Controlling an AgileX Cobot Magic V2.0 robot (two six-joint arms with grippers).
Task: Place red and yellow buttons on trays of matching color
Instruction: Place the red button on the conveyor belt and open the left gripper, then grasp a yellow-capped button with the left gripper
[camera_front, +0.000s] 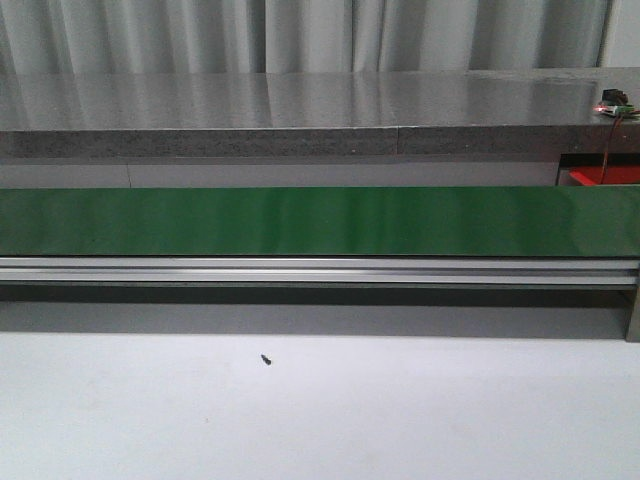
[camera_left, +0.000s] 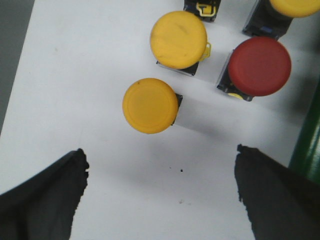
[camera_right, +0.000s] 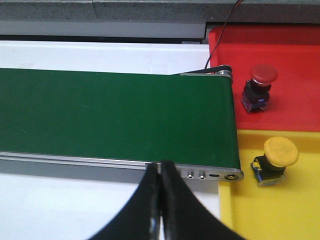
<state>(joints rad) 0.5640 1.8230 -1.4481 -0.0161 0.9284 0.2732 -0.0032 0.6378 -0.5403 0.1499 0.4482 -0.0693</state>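
Left pincer (camera_left: 160, 192) wide above tabletop (camera_left: 75, 75); nearest yellow button (camera_left: 150, 105) at twelve o'clock. Right pincer (camera_right: 160, 200) closed, empty. Best centred before descending, probably avoiding neighbouring red button (camera_left: 259, 66).

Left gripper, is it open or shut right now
Open. In the left wrist view the left gripper has its two dark fingers spread wide apart over bare white table, holding nothing, just short of a yellow button.

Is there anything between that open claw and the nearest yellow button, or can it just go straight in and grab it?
Nothing visible blocks it. In the left wrist view the left gripper is open, and only bare white table lies between its fingers and the nearest yellow button. Another yellow button and a red button sit beyond it.
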